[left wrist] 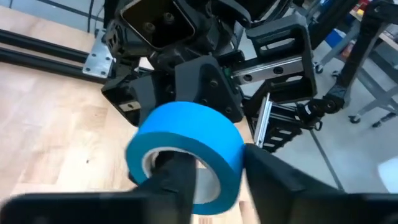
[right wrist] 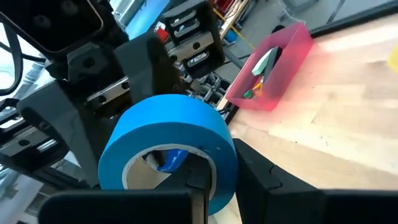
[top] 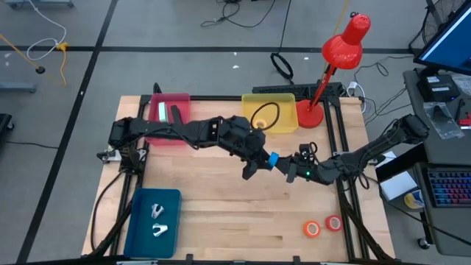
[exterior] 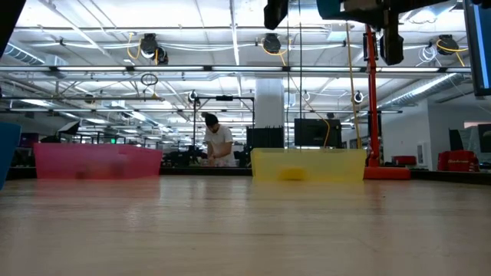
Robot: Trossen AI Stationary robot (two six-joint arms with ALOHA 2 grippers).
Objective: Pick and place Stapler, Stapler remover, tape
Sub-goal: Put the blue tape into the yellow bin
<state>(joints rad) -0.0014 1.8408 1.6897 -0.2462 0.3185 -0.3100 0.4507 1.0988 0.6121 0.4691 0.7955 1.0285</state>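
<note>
Blue tape roll point(top: 273, 159) held in mid-air above the table point(top: 221, 213), between both grippers.
Gripped through its wall by right gripper, left gripper point(left wrist: 214, 177) still closing on it, one finger inside the ring, one outside; orange and red rolls point(top: 322, 225) flat near the table's corner.

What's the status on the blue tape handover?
Right pincer gripping blue tape roll mid-air, left still closing on it. Yellow tray beyond. Nothing blocking.

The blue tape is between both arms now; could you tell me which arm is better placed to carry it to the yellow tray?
Probably right: the right gripper reaches from the yellow tray's side, gripping the blue tape.
</note>
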